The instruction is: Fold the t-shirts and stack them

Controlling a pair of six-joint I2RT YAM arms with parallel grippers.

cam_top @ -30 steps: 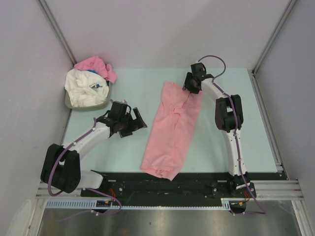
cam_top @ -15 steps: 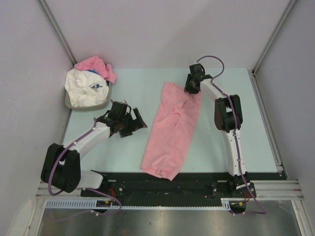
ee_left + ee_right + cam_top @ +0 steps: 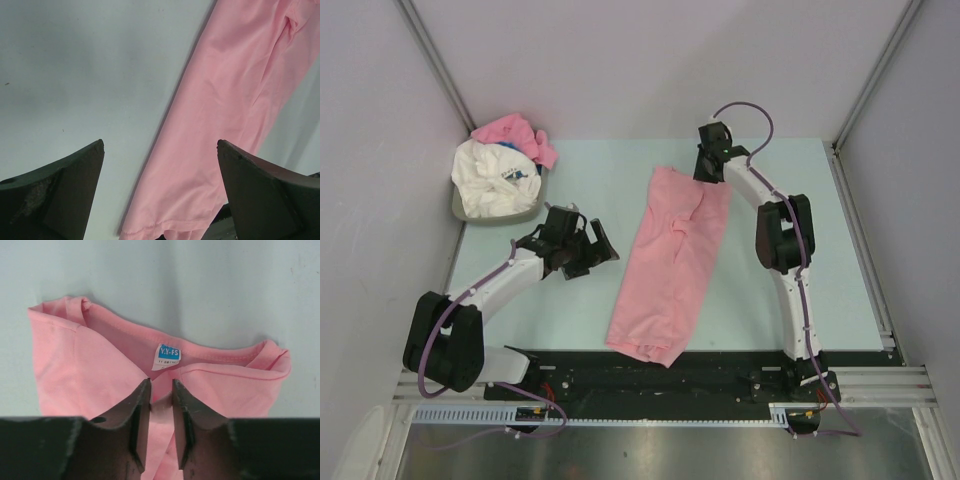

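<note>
A pink t-shirt lies on the pale green table, folded lengthwise into a long strip. It runs on a slant from the far middle down to the near edge. Its near end is a little rumpled and reaches the black rail where the arms are bolted. Both long edges look fairly straight, and the left one shows as a clean line in the left wrist view.

The right gripper sits at the far end of the strip, over the neckline. In its own camera the fingers are drawn in to a narrow slit just short of the small blue-and-white label. Pink cloth shows in that slit, so it looks pinched on the shirt (though the contact itself is blurred). Beyond the neckline there is only bare table up to the back wall.

The left gripper hangs spread wide and holds nothing, over bare table just left of the shirt's long edge. There is open surface on both sides of the strip. The left side is wider, while the right arm stands along the other side.

In the far left corner a grey tub holds a white t-shirt with a small blue print. A crumpled pink tee is heaped behind it, spilling over the rim. Both lie well apart from the folded strip.
</note>
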